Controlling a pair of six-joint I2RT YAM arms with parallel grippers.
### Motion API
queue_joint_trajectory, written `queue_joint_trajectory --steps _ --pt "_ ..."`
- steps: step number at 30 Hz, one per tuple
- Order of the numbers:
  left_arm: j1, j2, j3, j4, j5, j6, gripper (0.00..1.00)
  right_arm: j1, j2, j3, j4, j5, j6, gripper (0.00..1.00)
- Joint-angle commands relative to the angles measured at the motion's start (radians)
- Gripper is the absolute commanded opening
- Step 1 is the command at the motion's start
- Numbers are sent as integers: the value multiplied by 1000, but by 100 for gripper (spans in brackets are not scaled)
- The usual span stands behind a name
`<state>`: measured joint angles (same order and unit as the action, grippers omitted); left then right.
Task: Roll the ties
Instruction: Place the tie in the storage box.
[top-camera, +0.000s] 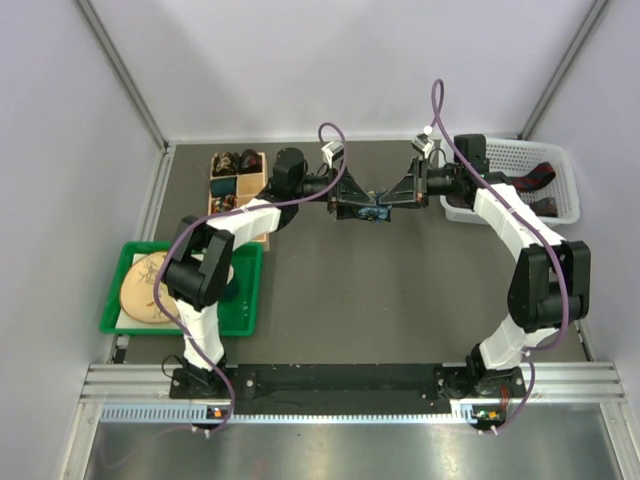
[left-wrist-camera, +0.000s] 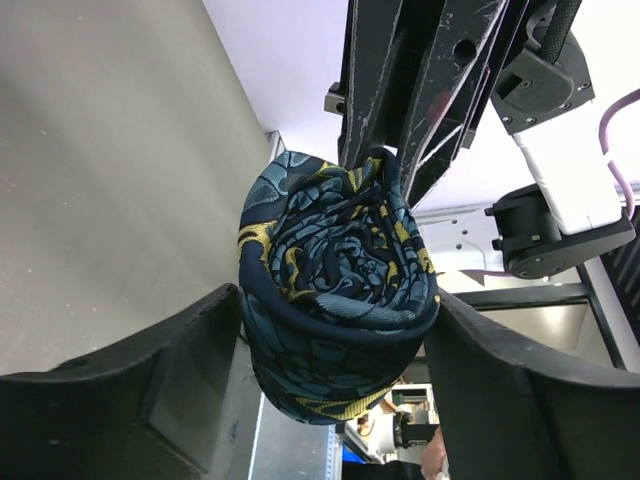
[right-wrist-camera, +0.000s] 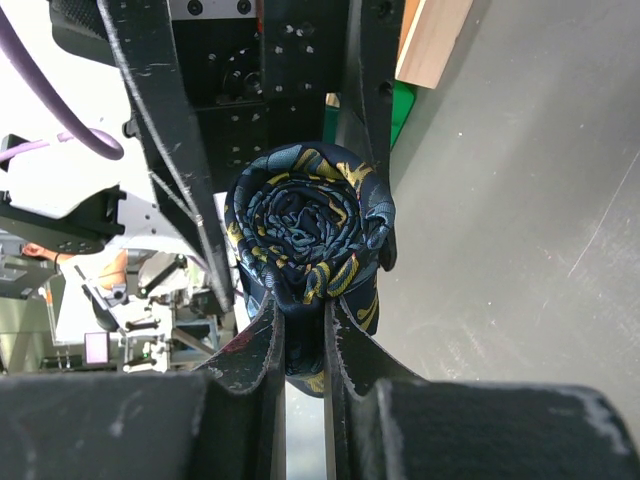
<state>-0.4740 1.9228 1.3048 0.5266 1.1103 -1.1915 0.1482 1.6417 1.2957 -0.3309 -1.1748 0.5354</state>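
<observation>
Top external view: both arms reach inward and meet over the far middle of the table (top-camera: 380, 310), with a rolled tie (top-camera: 372, 212) between them. It is dark blue with a yellow pattern, wound tight.

The right gripper (right-wrist-camera: 303, 315) has its jaws almost together, pinched on the coil's lower edge. The left gripper (left-wrist-camera: 335, 300) holds its jaws wide, one at each flank of the coil; whether they press it I cannot tell.

A white basket (top-camera: 510, 152) sits just beside the right wrist, by the far right wall. A wooden box (top-camera: 262, 165) lies just beside the left forearm, and a green tray (top-camera: 250, 300) near the left edge — both apart from the coil.
</observation>
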Motion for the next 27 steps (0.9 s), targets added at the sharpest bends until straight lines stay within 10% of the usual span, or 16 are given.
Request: queue_joint_trajectory --steps 1,16,23,27 --pt "-9 -1 13 105 0 -37 77 10 -46 4 23 -3 0 0" --pt "-20 15 21 130 -17 -57 71 17 -52 1 6 15 -15 0" --pt "-20 18 25 157 -18 -60 40 16 -51 2 -5 12 -26 0" --pt "-17 8 27 159 -10 -30 3 17 -48 7 -26 14 -43 0"
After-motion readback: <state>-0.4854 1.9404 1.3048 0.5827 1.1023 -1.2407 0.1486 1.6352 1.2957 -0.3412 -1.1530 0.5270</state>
